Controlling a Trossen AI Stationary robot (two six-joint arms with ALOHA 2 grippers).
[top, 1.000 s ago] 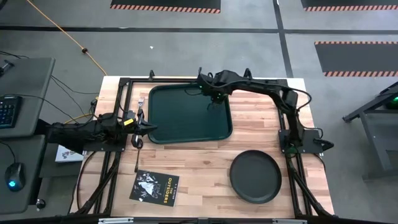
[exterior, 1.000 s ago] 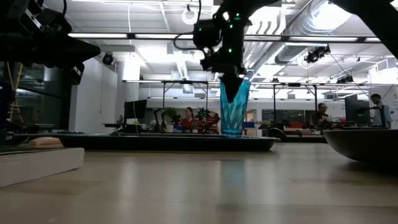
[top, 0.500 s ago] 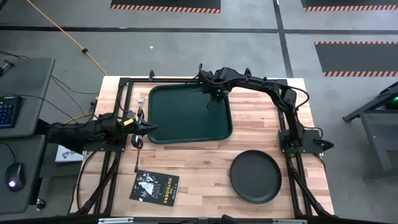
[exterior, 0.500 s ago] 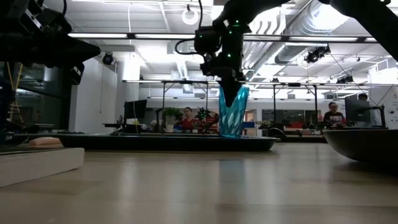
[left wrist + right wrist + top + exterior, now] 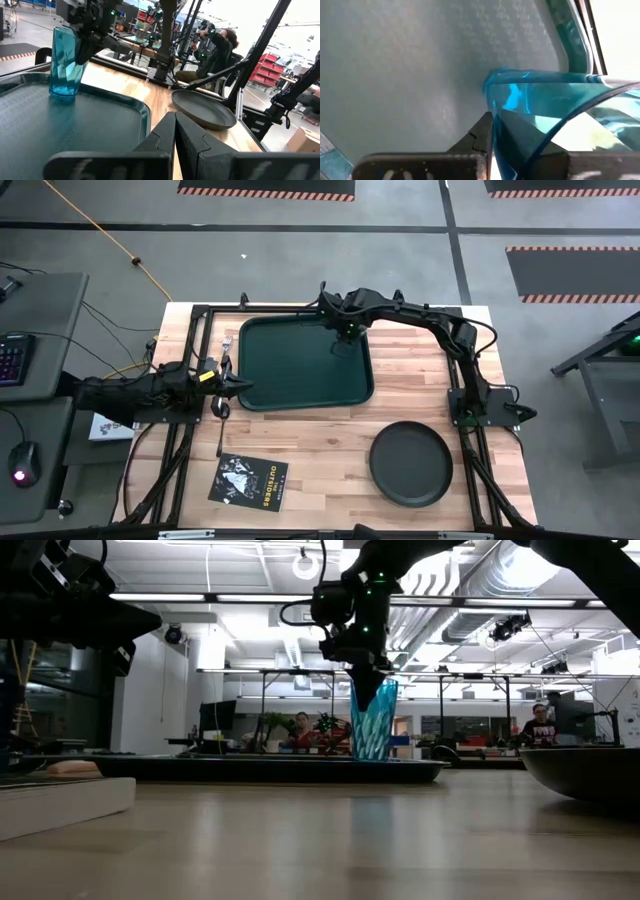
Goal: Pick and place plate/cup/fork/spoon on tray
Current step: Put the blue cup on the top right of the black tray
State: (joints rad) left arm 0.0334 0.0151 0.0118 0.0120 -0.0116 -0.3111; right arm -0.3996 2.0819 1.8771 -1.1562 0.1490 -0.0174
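Observation:
The teal cup point(image 5: 373, 725) stands upright on the far right part of the dark green tray point(image 5: 290, 370), and also shows in the left wrist view point(image 5: 64, 62). My right gripper point(image 5: 345, 335) is over it, shut on its rim. My left gripper point(image 5: 240, 388) is shut and empty at the tray's left edge. The black plate point(image 5: 410, 463) lies on the table near the front right. The pale fork point(image 5: 227, 348) and the spoon point(image 5: 220, 420) lie on the table left of the tray. My right gripper pinches the cup's wall at the rim point(image 5: 492, 100), one finger inside the cup and one outside. The fingers come from above, pointing down. The cup is upright with its base point(image 5: 61, 92) at the tray's floor; whether it rests there I cannot tell.
A flat black booklet point(image 5: 248, 480) with white print lies at the table's near left. The tray's raised lip point(image 5: 145, 107) runs between my left gripper and the plate point(image 5: 202, 107). People and desks show in the room beyond the table.
My right gripper has moved the cup a little toward the table's left over the tray. The cup tipped slightly on the way and now stands upright again.

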